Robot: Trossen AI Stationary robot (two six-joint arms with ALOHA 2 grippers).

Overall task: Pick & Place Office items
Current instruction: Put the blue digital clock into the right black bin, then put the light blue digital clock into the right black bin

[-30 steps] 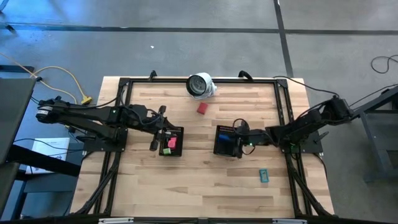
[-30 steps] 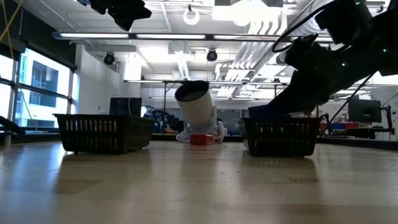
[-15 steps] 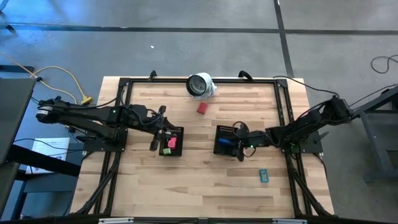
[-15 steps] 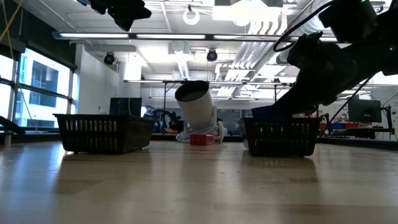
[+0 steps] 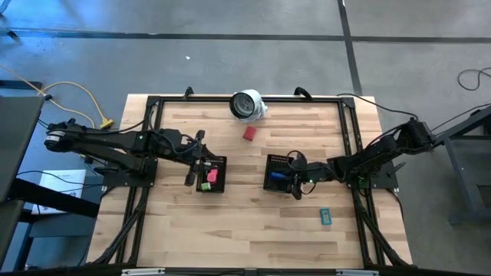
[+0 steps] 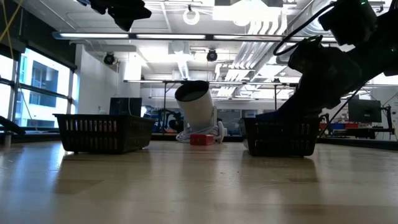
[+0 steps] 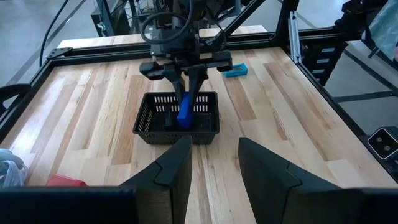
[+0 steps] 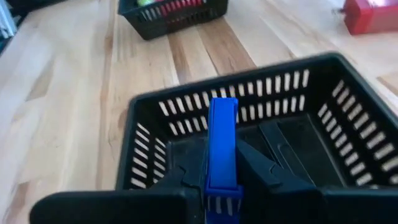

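Placing step in hand: right gripper [image 8: 222,180] clamped on a small flat blue eraser-like piece [image 8: 221,146], poised inside the right black mesh plastic tray [image 8: 348,134], release called for next; left gripper [image 7: 213,165], parted and empty, waiting above the left black mesh tray [image 5: 212,175].

Wooden table [image 5: 253,230] (two trays [image 5: 212,175], red piece [image 5: 249,134], teal piece [image 5: 325,217])
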